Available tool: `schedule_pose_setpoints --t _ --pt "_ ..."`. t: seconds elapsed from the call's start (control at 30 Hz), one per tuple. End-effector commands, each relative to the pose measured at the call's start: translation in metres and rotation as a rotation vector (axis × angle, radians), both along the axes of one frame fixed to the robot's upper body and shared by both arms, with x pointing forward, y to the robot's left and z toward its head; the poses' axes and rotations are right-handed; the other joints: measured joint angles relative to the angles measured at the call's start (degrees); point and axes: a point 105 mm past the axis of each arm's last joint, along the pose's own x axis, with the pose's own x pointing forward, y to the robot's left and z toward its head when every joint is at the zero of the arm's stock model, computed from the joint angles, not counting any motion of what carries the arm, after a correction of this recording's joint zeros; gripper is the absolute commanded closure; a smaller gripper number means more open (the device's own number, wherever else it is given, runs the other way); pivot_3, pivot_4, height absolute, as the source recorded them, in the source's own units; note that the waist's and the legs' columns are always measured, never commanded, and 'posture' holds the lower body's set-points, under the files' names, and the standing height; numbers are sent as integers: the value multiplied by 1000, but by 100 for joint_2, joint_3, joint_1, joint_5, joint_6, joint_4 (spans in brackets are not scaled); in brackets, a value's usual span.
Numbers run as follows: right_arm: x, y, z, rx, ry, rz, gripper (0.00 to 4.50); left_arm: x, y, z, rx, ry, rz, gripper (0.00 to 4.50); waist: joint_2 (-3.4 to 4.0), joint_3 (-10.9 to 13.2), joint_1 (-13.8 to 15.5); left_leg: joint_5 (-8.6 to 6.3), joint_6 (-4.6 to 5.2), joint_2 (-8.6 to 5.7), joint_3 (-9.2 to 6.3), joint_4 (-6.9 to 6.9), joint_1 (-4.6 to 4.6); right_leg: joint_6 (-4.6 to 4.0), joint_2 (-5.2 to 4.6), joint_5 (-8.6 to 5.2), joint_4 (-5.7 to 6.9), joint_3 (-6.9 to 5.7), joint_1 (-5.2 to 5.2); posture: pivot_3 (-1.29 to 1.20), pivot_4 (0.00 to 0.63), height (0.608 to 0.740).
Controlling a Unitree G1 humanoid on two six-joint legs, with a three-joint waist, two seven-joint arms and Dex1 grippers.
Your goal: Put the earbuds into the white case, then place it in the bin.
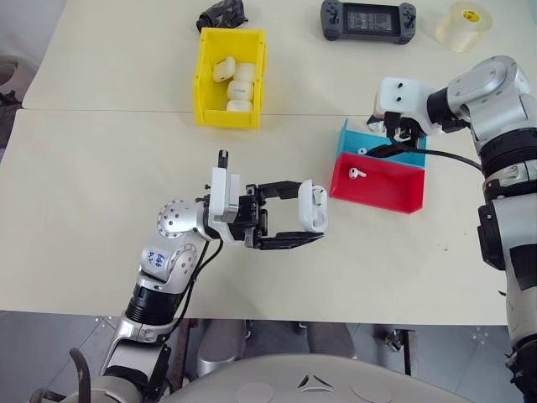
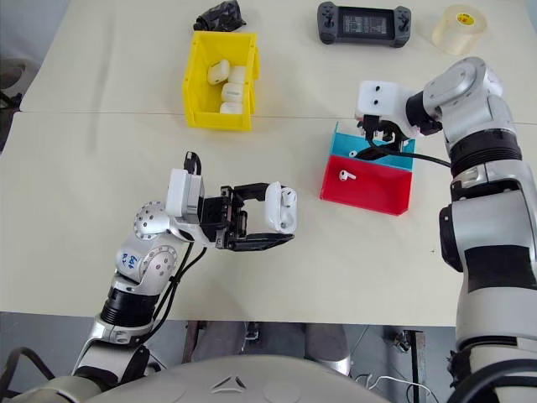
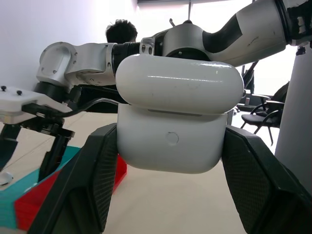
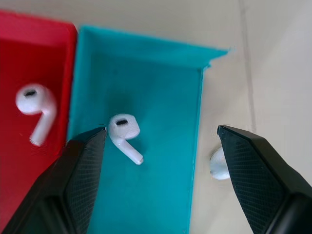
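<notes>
**Picking the bud from the blue tray while the case waits**

Nearest to the robot, the left claw (image 1: 304,220) is pinching the white case (image 1: 312,206) between its two black fingers and holds it in the air above the worktop (image 1: 101,210), a little left of the trays. In the left wrist view the lid of the case looks a little lifted, with a dark gap under it, but I cannot say how far it is open. For this step the left arm should, in my judgement, simply keep the case steady, with its opening turned toward the right arm.

Farther and to the right lie the red tray (image 1: 377,195) and, just behind it, the blue tray (image 1: 348,138), touching each other. One earbud (image 1: 357,173) lies in the red tray. The right claw (image 4: 161,146) hangs over the blue tray with its fingers spread wide, and a second earbud (image 4: 124,136) lies close to one finger, not in the middle between them. A third small white bud (image 4: 219,165) lies on the worktop just outside the tray wall. I think the claw should first be centred over the bud, then go down and close gently, because such a tiny glossy piece can easily slip or jump away.

Farthest to the left stands the yellow bin (image 1: 205,101), with several white cases already inside
</notes>
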Motion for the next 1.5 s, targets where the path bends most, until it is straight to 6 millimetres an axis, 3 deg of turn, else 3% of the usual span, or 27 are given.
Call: schedule_pose_setpoints --t 0.03,0.57,0.67,0.77,1.13,1.47,1.5 --pt "-1 -2 14 -35 -22 37 709 -5 2 10 -31 -47 2 1630 0 0 -3 0 0 0 0 0 0 0 0 0 0 0 0 0 150 740" --pt "-12 10 2 -78 12 216 709 -4 2 11 -35 -48 14 1630 0 0 -5 0 0 1 0 0 0 0 1 0 0 0 0 0 150 740" --pt "-15 11 -1 -78 27 238 1278 -4 2 11 -35 -47 15 1630 0 0 -4 0 0 1 0 0 0 0 1 0 0 0 0 0 150 740" --pt "-17 13 -3 -70 36 261 2230 -5 2 11 -35 -45 19 1630 0 0 -4 0 0 1 0 0 0 0 1 0 0 0 0 0 150 740" --pt "-24 13 -7 -95 41 339 2230 -11 16 0 2 15 33 1630 1 1 -7 0 0 3 -1 0 1 0 1 0 0 0 0 0 150 740" --pt "-29 21 -17 -81 52 404 2230 -12 16 -1 7 19 35 1630 2 1 -5 0 0 2 -2 0 1 0 0 0 -2 -1 1 0 150 740" --pt "-30 21 -17 -81 57 410 2412 -12 16 -1 7 19 35 1630 2 1 -5 0 0 3 -2 0 1 0 0 0 -2 -1 1 0 150 740"
